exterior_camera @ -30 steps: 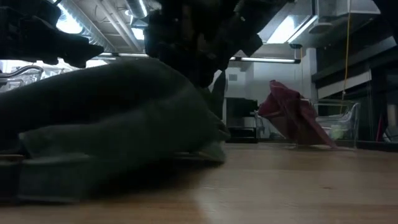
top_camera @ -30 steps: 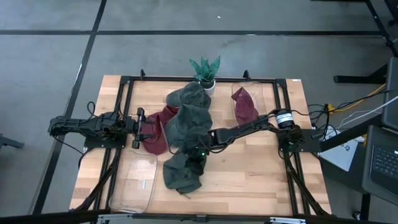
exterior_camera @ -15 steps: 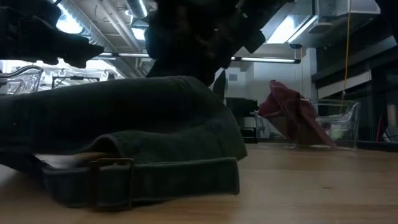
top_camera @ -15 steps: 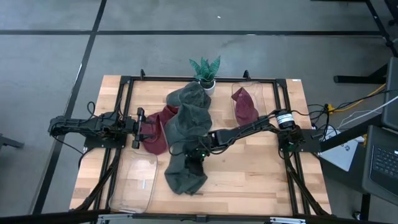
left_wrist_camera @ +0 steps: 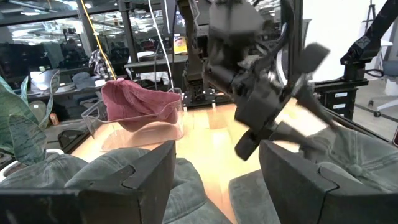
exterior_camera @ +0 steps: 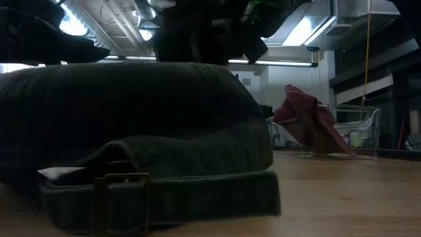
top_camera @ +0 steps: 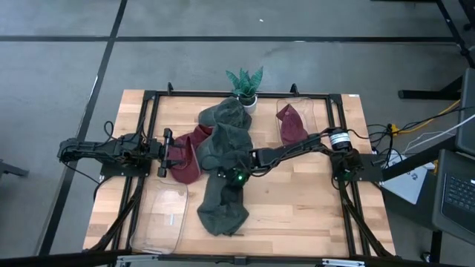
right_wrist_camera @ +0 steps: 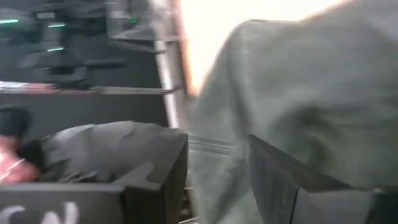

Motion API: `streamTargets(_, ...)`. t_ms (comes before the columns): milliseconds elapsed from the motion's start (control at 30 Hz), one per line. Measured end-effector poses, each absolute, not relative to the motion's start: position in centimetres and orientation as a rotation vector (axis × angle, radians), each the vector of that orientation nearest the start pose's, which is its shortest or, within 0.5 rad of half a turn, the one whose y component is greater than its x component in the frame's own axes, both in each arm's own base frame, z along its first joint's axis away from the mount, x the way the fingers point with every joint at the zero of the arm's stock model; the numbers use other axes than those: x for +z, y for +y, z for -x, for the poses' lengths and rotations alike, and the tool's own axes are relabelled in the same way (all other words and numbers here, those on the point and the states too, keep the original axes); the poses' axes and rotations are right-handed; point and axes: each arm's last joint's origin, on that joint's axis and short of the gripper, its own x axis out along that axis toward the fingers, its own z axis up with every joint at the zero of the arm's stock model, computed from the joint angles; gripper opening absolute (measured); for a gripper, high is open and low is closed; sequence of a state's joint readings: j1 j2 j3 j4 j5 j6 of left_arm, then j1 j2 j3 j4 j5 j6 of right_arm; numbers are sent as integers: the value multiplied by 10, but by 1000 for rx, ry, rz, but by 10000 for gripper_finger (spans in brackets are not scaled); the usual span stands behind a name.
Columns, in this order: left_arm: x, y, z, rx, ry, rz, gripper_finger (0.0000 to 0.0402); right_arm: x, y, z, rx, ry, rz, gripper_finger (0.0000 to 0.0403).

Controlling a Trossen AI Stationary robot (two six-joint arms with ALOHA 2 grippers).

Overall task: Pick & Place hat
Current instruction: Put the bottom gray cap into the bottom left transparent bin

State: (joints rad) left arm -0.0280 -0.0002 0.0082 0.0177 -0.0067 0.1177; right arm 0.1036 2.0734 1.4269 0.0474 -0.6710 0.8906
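A dark green hat [top_camera: 221,211] lies flat on the table near its front edge; the low view shows it close up [exterior_camera: 131,131], strap and buckle [exterior_camera: 122,194] toward the camera. My right gripper [top_camera: 236,178] hangs open just above its far end, fingers apart [right_wrist_camera: 217,180] over green cloth. Two more green hats [top_camera: 223,133] are heaped behind it. A maroon hat [top_camera: 189,162] lies at their left, where my left gripper [top_camera: 165,153] waits open [left_wrist_camera: 214,180].
A second maroon hat [top_camera: 292,126] sits in a clear bin [top_camera: 306,111] at the far right. Another clear bin [top_camera: 159,219] stands at the near left. A small potted plant [top_camera: 245,85] stands at the far edge. Bare wood lies to the right of the near hat.
My right gripper has opened, let go of the green hat, and drawn up and back toward the far edge. The hat, bunched under the fingers before, has dropped and spread flat on the table, its strap end now toward the near edge.
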Motion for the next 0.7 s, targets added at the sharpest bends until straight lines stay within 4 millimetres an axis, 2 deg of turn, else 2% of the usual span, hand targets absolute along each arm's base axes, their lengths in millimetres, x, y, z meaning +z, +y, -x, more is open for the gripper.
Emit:
streamTargets(167,168,-3,-97,-20,-28,-117,230,215,53,-447,539,758,-895,155)
streamTargets(267,168,-3,-97,-20,-28,-117,229,227,52,-442,644,684,-684,155)
streamTargets(367,168,-3,-97,-20,-28,-117,229,239,59,-432,788,598,-401,155)
streamTargets(533,168,-3,-97,-20,-28,-117,229,246,71,-419,811,526,3,155)
streamTargets(700,168,-3,-97,-20,-28,-117,229,248,82,-413,855,485,171,155)
